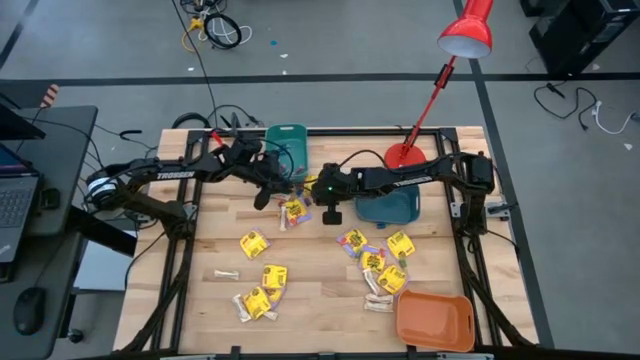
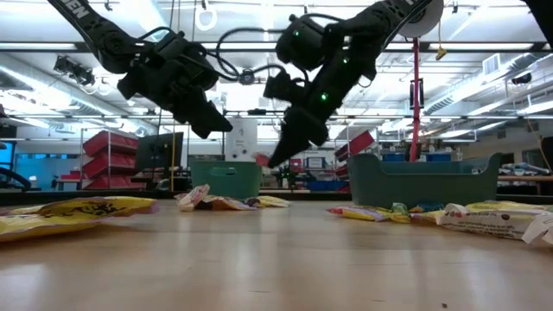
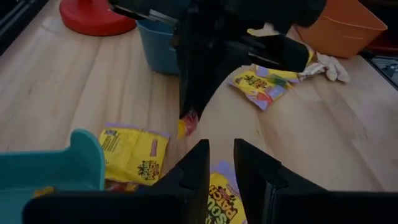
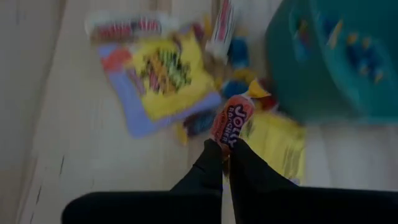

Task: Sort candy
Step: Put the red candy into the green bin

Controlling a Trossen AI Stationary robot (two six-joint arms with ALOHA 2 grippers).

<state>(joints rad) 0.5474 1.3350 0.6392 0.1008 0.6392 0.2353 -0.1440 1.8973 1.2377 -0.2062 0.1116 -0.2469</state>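
2 dark grippers hang above the table's far middle. The right gripper (image 4: 225, 163) is pinched tight on an orange-red Jolly Rancher candy (image 4: 231, 124), lifted clear of the wood. Below it lie yellow Sour Patch packets (image 4: 166, 70) beside a teal bin (image 4: 339, 56). The left gripper (image 3: 221, 163) hovers close by, fingers slightly parted, holding nothing. More candy packets (image 1: 378, 262) are scattered toward an orange bin (image 1: 434, 320).
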